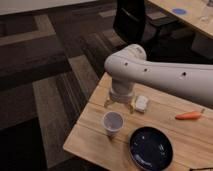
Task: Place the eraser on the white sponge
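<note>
My gripper (120, 103) hangs below the white arm, high over the left part of the wooden table (95, 132). The white sponge (142, 103) lies on the table just to the right of the gripper, well below it. The eraser does not show; it is hidden or out of view. The arm's wrist housing sits above the gripper's fingers.
A white cup (113, 123) stands upright in front of the gripper. A dark blue plate (151, 148) lies at the front right. An orange carrot (189, 115) lies at the right. A black office chair (134, 22) stands behind the table, and carpet lies to the left.
</note>
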You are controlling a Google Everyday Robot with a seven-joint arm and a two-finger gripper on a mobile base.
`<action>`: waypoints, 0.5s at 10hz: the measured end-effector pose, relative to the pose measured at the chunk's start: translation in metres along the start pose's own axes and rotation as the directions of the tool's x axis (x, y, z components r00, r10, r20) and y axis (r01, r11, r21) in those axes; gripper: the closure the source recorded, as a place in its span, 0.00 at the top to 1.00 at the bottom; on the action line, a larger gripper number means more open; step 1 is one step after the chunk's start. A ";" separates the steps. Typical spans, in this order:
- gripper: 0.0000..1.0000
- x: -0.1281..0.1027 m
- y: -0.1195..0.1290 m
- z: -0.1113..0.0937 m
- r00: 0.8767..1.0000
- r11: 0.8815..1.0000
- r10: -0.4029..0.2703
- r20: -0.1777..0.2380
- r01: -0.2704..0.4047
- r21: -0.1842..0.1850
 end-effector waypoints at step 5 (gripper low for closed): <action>0.65 -0.014 -0.150 -0.030 0.897 0.895 0.439 0.058 -0.430 -0.120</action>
